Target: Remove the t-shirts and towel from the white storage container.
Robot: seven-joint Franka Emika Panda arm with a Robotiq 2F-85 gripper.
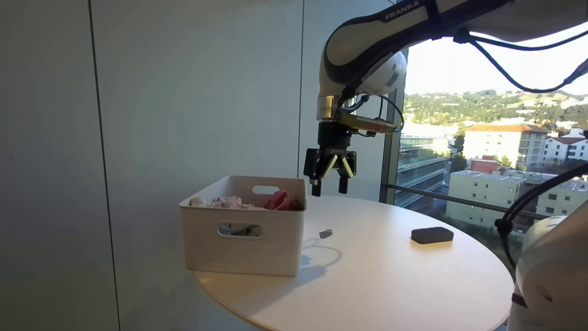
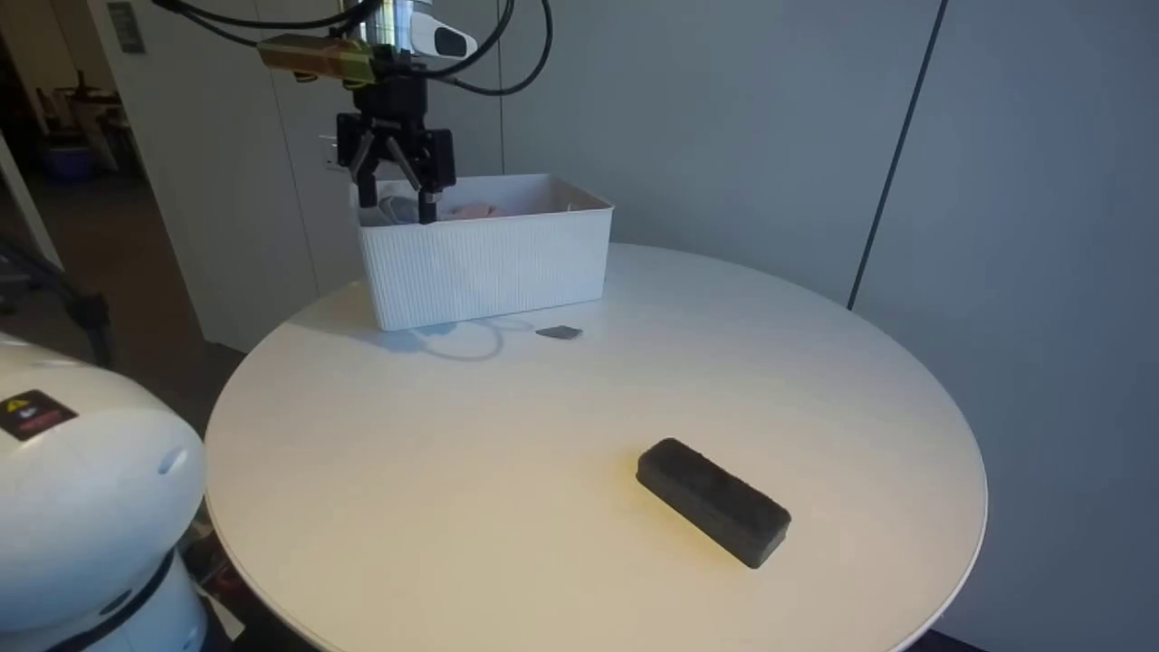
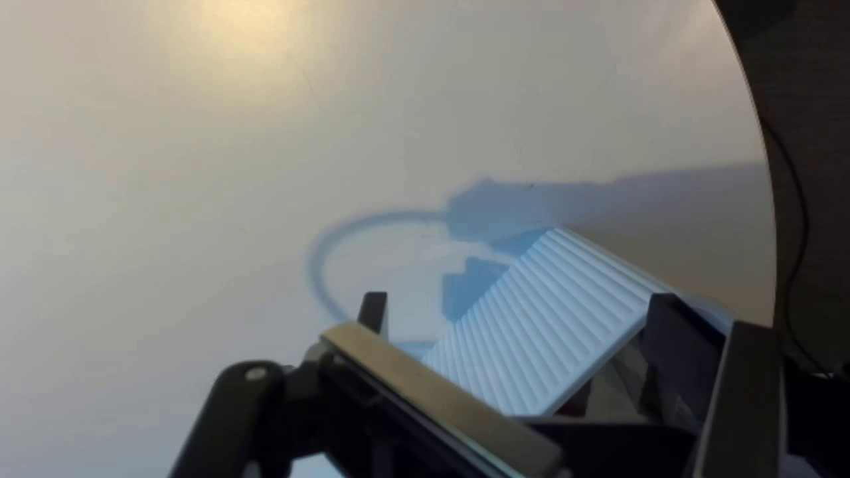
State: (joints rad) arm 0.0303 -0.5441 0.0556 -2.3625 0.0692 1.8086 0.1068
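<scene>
Standing apart and holding nothing, the fingers (image 1: 343, 185) hang just beside the ribbed wall of the white storage container (image 1: 243, 255), near its rim. Beyond that wall from the fingers, red cloth (image 1: 278, 201) and pale pink cloth (image 1: 228, 202) lie inside, presumably light, limp and hard to damage. Pinch a raised fold deeply; loose layers may slip.

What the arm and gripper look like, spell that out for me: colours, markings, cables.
The arm is white and near-black, lettered FRANKA, with black cables looping beside it and a shiny metallic band toward its end. The rounded white base carries a dark label with a yellow triangle. The gripper is black, with two paler bars and blocky black fingers.
</scene>
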